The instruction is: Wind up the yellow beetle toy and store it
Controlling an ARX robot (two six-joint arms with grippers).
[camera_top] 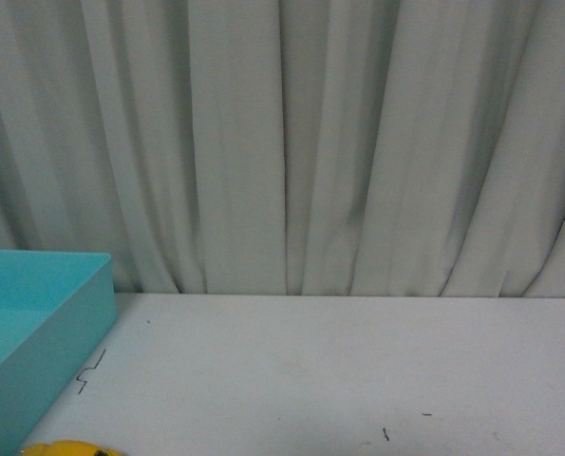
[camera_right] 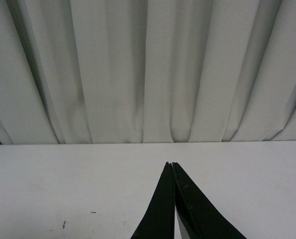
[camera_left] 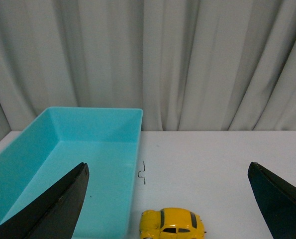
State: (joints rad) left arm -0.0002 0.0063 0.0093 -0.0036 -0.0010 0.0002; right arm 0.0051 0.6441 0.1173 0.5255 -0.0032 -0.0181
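The yellow beetle toy (camera_left: 172, 223) stands on its wheels on the white table, side-on, just beside the near corner of the turquoise bin (camera_left: 63, 149). In the front view only its yellow roof (camera_top: 71, 448) peeks in at the lower left edge. My left gripper (camera_left: 167, 172) is open wide above the table, its black fingers (camera_left: 63, 204) spread to either side of the car without touching it. My right gripper (camera_right: 170, 164) is shut with nothing in it, hovering over bare table away from the toy.
The turquoise bin (camera_top: 35, 318) sits at the table's left side and holds nothing that I can see. A small bent wire mark (camera_left: 142, 172) lies next to the bin wall. Grey curtains (camera_top: 282, 142) hang behind the table's far edge.
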